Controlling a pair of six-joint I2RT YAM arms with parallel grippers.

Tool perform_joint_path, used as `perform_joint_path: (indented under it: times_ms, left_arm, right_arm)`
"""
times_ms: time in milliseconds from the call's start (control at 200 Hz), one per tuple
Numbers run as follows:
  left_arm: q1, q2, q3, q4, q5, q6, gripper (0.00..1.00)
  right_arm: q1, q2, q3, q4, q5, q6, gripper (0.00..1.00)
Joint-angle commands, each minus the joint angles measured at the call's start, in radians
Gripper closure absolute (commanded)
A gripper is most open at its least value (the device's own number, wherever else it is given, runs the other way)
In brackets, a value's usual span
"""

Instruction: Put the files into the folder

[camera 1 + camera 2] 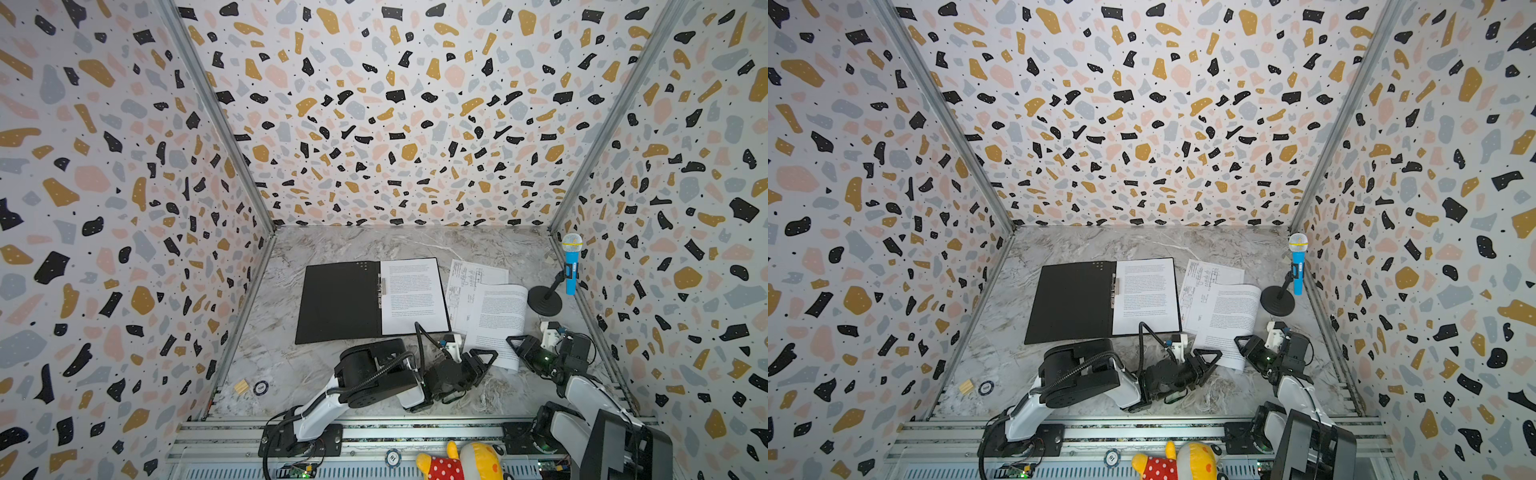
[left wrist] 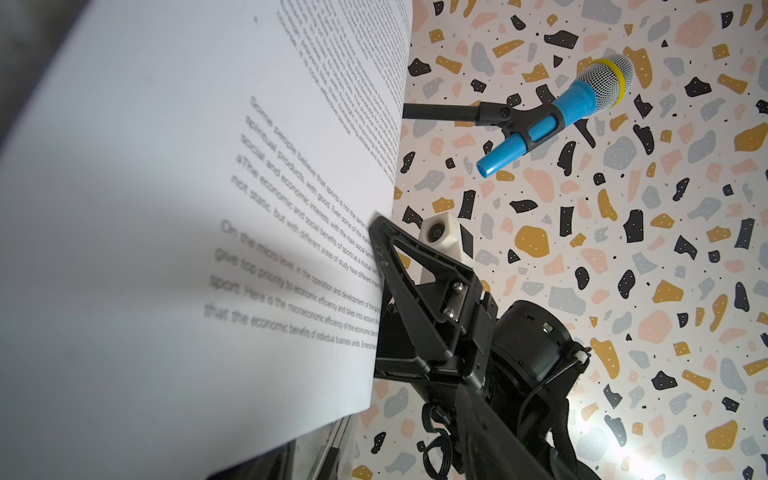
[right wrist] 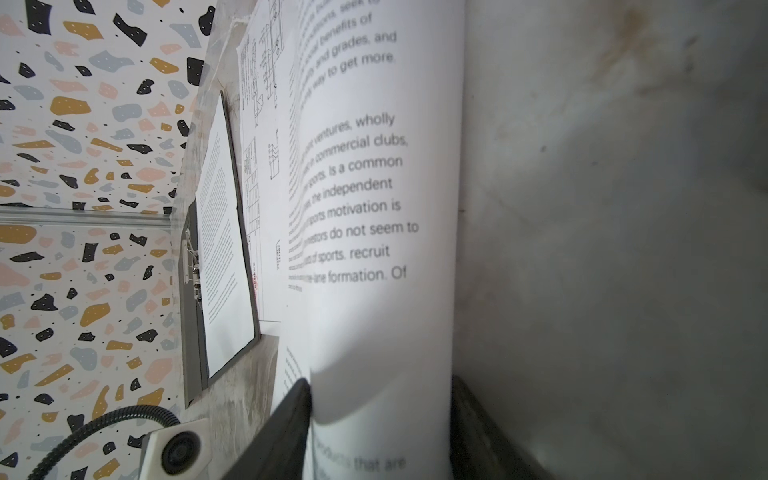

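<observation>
Yellow plush toy in red polka dots sits closest, cut off by the lower edge in both top views. Beyond it, the marble-patterned bench carries a flat folder, lying open with its black inside up and a metal spine clip. In its right half lies a white page of dense print, the filed sheet. Just right of the folder, a white drawing sheet of line diagrams is partly hidden under another printed white page, the bowed sheet, whose right side curls up. The left pincer is at that page's near left edge; its jaws are apart. The right pincer meets the near right edge. A blue toy microphone on a black stand is by the right wall. Terrazzo-print walls enclose the bench.

From the left wrist, the bowed sheet fills most of the view, blurred up close. The right pincer touches its edge, the microphone beyond.

From the right wrist, the right pincer is half open around the bowed sheet — one dark finger on either side of its arch, both cut off by the frame. Past it lie the drawing sheet and the folder, seen edge-on, holding the filed sheet.
</observation>
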Motion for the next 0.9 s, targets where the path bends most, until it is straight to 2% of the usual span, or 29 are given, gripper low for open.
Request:
perform_joint_path:
  times_ms: [0,375,541,746,896]
  left_arm:
    - [-0.007,-0.02,-0.013,0.048,-0.023,0.02,0.43]
    - [-0.007,-0.008,-0.019,0.07,-0.039,0.024,0.61]
    - [-0.007,0.004,-0.013,0.075,-0.035,0.024,0.73]
    - [-0.005,0.022,-0.022,0.093,-0.045,0.015,0.74]
    - [-0.002,0.028,-0.036,0.102,-0.048,0.013,0.82]
  right_arm:
    - [-0.005,-0.019,-0.01,-0.027,0.006,0.0,0.46]
    - [-0.007,-0.039,-0.012,-0.039,0.003,0.006,0.46]
    - [-0.007,-0.048,-0.015,-0.043,0.005,0.007,0.46]
    - [-0.009,-0.056,-0.016,-0.049,0.005,0.004,0.46]
    - [-0.009,-0.055,-0.016,-0.047,0.005,0.006,0.46]
